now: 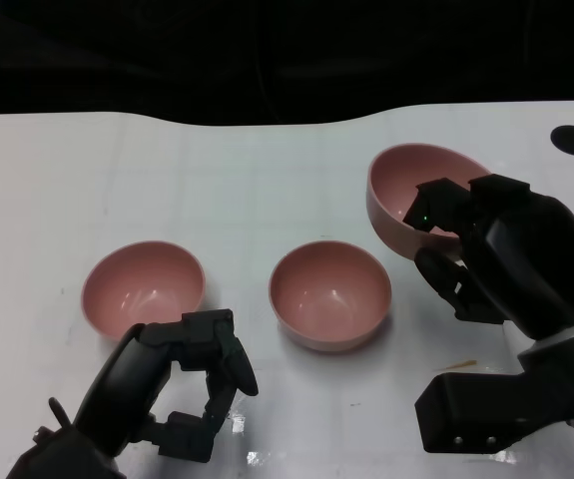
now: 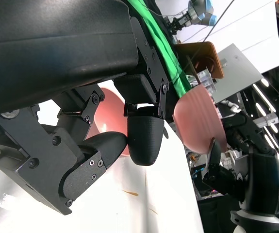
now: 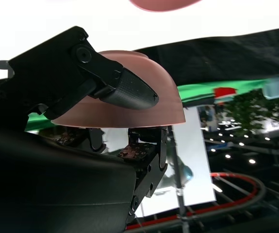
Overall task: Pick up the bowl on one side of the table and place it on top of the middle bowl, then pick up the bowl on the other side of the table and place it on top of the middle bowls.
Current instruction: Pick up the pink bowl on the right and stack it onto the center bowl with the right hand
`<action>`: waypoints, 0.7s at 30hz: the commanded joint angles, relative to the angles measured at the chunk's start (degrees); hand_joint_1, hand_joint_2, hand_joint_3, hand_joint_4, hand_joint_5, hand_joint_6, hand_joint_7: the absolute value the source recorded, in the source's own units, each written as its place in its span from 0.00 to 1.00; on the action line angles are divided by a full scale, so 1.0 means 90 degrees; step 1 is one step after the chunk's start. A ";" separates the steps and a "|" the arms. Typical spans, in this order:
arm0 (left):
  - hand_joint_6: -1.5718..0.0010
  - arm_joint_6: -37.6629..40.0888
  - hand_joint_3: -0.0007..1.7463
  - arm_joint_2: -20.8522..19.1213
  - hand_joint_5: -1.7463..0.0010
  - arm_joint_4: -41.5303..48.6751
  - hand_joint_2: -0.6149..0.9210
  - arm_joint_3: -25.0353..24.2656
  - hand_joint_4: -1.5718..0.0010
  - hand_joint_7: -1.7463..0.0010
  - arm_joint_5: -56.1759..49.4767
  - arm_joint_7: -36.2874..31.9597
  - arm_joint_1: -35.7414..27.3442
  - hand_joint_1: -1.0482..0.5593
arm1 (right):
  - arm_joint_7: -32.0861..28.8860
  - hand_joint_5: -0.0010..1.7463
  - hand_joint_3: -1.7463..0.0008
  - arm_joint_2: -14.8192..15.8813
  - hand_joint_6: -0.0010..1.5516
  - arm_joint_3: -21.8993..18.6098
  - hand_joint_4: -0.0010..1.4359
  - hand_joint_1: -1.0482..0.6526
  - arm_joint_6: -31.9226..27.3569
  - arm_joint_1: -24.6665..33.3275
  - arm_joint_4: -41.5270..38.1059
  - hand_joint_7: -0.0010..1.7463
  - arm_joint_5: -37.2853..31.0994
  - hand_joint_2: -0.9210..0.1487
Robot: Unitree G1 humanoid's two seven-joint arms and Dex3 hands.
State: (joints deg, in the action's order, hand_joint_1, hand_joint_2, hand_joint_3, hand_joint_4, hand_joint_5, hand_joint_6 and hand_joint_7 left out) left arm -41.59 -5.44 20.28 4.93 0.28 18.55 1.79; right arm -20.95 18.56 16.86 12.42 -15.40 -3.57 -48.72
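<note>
Pink bowl [image 1: 411,195] at the right of the head view, tilted with its opening turned toward the camera and lifted off the white table [image 1: 267,170]; its near rim is pinched by the right hand [image 1: 466,244], whose fingers [image 1: 436,205] hook over the edge into the hollow while the rest of the hand sits below and to the right of the bowl. In the right wrist view the same bowl [image 3: 129,92] appears as a dome, one finger [image 3: 129,92] pressed against its outer wall and another part of the hand under its rim.

Middle bowl [image 1: 329,294] stands upright on the table, below and left of the held bowl and apart from it. Left bowl [image 1: 144,286] also stands upright (matching in colour), well apart from the middle one.

Left hand [image 1: 202,384] lies just in front of the left bowl, fingers curled inward with a gap between them, holding nothing; whether it touches that bowl's near rim cannot be told. The left wrist view shows its fingertips [image 2: 146,138] close together with a pink bowl [image 2: 112,116] beyond them, and the held bowl [image 2: 197,121] farther off.
</note>
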 commanded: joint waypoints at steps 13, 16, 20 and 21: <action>0.46 -0.0028 0.82 -0.0084 0.02 -0.0111 0.60 0.0102 0.46 0.18 0.0063 0.0011 -0.0058 0.53 | -0.0067 1.00 0.15 -0.0426 0.51 0.0633 0.72 0.54 0.0891 -0.0739 -0.0829 0.99 -0.0014 0.77; 0.47 -0.0032 0.81 -0.0081 0.02 -0.0119 0.60 0.0114 0.46 0.18 0.0058 0.0006 -0.0073 0.53 | 0.0165 1.00 0.22 -0.0408 0.49 0.0775 0.70 0.55 0.0904 -0.0726 -0.0953 0.99 0.0021 0.72; 0.47 -0.0048 0.79 -0.0080 0.02 -0.0149 0.61 0.0122 0.46 0.19 0.0052 0.0001 -0.0097 0.53 | 0.0171 1.00 0.25 -0.0367 0.46 0.1000 0.69 0.53 0.1023 -0.0757 -0.1321 1.00 -0.0073 0.65; 0.47 -0.0063 0.78 -0.0077 0.03 -0.0140 0.61 0.0121 0.46 0.19 0.0059 0.0003 -0.0095 0.53 | 0.0159 1.00 0.25 -0.0361 0.47 0.1039 0.69 0.53 0.1041 -0.0768 -0.1390 1.00 -0.0084 0.64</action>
State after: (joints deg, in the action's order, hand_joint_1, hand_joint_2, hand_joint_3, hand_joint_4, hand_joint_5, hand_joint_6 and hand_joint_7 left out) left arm -41.58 -5.43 19.41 6.16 0.51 18.56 1.44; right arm -19.60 14.55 25.93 21.17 -21.68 -15.12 -49.10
